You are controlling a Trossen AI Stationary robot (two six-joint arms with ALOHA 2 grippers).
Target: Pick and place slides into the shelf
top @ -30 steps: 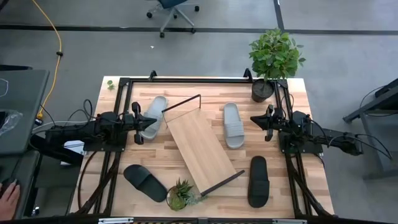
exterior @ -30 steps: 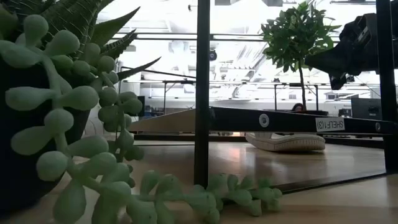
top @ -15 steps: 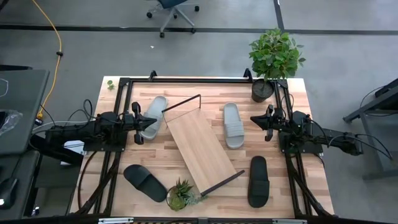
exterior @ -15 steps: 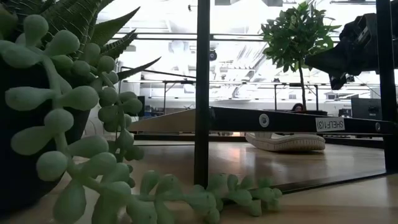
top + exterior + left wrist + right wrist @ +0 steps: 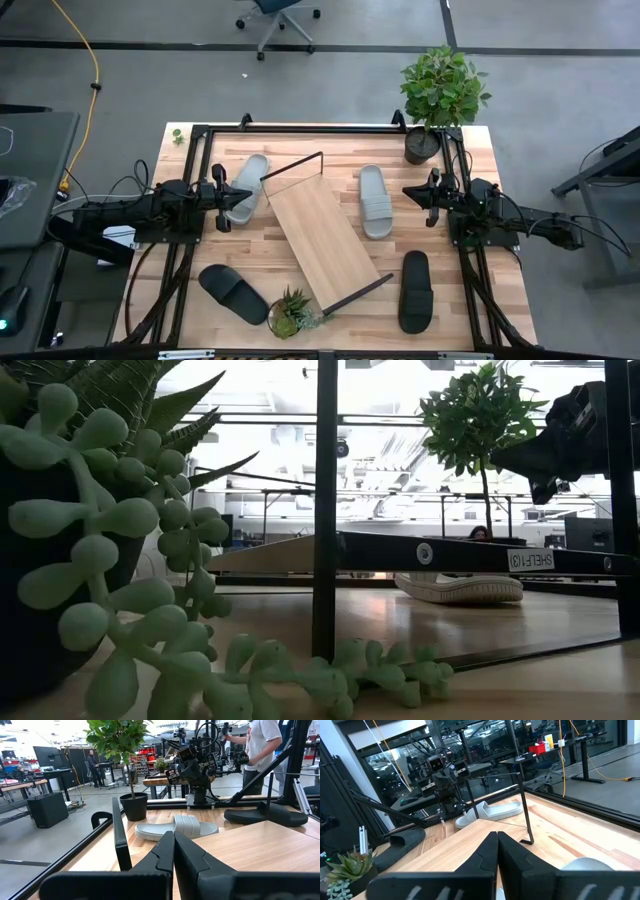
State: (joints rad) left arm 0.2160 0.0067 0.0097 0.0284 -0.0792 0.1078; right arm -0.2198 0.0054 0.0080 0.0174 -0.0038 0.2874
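Both arms wait at the table's sides, the left gripper (image 5: pixel 222 195) and right gripper (image 5: pixel 428 197) pinched closed, holding nothing. Four slides lie scattered around the shelf (image 5: pixel 322 240), which sits diagonally mid-table, so none is placed.

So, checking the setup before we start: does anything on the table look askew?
Yes: the shelf lies diagonally across the table's middle, not square to its edges. The four slides lie scattered around it, none on it, each pointing its own way.
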